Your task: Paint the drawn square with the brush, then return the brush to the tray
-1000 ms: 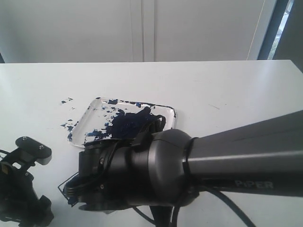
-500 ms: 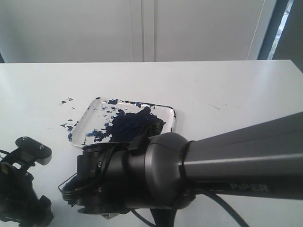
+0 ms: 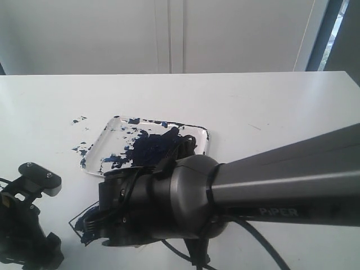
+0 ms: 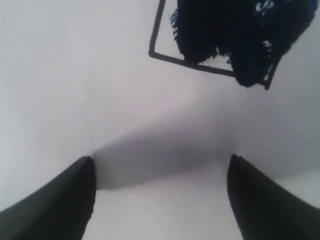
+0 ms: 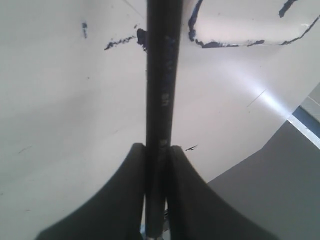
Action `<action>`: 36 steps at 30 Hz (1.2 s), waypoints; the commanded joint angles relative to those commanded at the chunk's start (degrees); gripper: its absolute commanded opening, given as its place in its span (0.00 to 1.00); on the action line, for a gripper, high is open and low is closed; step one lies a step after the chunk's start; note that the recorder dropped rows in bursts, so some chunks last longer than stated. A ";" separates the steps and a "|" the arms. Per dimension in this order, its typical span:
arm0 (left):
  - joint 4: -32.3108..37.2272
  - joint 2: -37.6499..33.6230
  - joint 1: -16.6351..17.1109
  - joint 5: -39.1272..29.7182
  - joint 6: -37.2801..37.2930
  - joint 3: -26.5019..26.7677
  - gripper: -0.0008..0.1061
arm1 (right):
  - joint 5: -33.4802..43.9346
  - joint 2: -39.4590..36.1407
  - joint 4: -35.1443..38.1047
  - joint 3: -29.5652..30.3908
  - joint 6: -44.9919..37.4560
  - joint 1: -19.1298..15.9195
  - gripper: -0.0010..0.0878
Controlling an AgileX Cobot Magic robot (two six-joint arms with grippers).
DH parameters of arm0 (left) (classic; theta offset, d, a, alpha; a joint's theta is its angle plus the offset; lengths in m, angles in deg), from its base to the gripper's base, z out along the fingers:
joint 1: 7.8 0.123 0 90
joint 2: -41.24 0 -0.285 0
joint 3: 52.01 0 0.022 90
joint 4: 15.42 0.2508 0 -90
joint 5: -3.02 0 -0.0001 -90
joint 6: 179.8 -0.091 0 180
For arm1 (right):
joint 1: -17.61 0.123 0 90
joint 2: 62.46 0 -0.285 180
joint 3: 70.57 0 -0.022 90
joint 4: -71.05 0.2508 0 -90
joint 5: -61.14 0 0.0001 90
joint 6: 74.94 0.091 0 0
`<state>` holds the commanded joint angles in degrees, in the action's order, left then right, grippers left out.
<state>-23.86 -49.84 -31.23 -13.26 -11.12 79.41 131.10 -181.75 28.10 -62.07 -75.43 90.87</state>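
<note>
The drawn square [image 4: 192, 64] is a thin black outline, its inside smeared dark blue-black. My left gripper [image 4: 160, 165] hangs open over bare table just short of it, nothing between its fingers. My right gripper [image 5: 157, 148] is shut on the brush [image 5: 161, 75], whose black handle runs out from the jaws toward the tray's edge [image 5: 225, 44]; its tip is out of frame. In the exterior view the white tray [image 3: 94, 151] carries a large dark blotch. My right arm [image 3: 169, 202] hides part of the square there, leaving its left side showing.
Blue splatters [image 3: 79, 120] mark the white table left of the tray. My left arm [image 3: 25, 225] sits at the near left corner. The table's edge and grey floor [image 5: 280, 185] show in the right wrist view.
My right arm's wrist has shifted slightly over the square, dipping and then coming back up a little to the left. The left arm and the tray have not moved.
</note>
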 joint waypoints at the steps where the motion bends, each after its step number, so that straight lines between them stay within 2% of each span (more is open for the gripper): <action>1: 0.00 0.00 0.00 0.00 0.00 0.00 0.71 | 0.00 0.00 0.93 0.00 -0.58 0.24 0.01; 8: 0.00 0.00 0.00 0.00 0.00 0.00 0.71 | 0.00 0.11 2.61 0.00 -1.20 2.72 0.01; 13: 0.00 0.00 0.00 0.00 0.00 0.00 0.71 | 0.00 0.11 4.86 0.00 -2.49 3.23 0.01; 23: 0.00 0.00 0.00 -0.91 0.00 0.00 0.71 | 0.00 0.11 -1.97 0.00 0.49 3.23 0.01; 27: 0.00 0.00 0.00 -1.06 0.00 0.00 0.71 | 0.00 0.23 -2.47 0.00 0.81 3.23 0.01; 32: 0.00 0.00 0.00 -1.06 0.00 0.00 0.71 | 0.00 2.95 -5.60 0.00 3.75 3.23 0.01; 36: 0.00 0.00 0.00 -0.73 0.00 0.00 0.71 | 0.00 5.40 -4.89 0.00 3.65 3.23 0.01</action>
<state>-23.86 -49.84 -31.23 -13.99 -11.12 79.41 131.10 -176.35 23.20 -62.07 -71.78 94.09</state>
